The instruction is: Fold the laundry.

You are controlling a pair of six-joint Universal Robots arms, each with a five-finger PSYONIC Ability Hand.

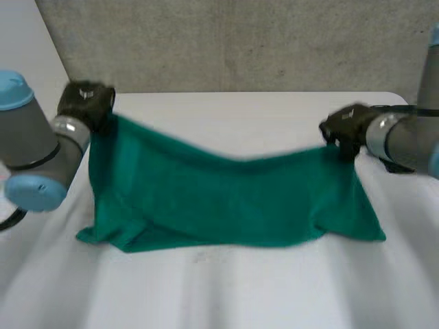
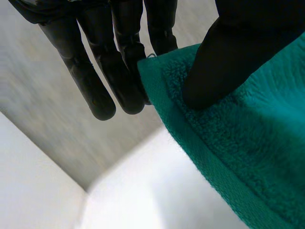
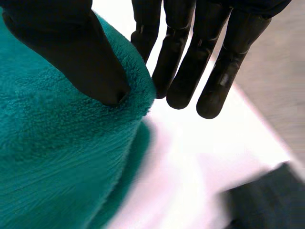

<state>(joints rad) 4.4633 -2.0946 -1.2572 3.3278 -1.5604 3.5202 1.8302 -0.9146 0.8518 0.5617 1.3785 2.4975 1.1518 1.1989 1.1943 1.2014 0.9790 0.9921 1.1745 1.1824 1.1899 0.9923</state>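
A green towel (image 1: 226, 199) hangs stretched between my two hands, its lower edge lying on the white table (image 1: 226, 288). My left hand (image 1: 86, 103) holds the towel's far left corner; in the left wrist view the thumb (image 2: 224, 62) presses the green towel (image 2: 248, 143) against the straight fingers (image 2: 119, 71). My right hand (image 1: 346, 127) holds the far right corner. Its thumb (image 3: 81, 52) pinches the green towel (image 3: 62, 157) against the fingers (image 3: 190, 57). The top edge sags in the middle.
A grey wall (image 1: 240, 41) stands behind the table's far edge. A dark object (image 3: 267, 200) lies on the table beyond my right hand. White table surface spreads in front of the towel.
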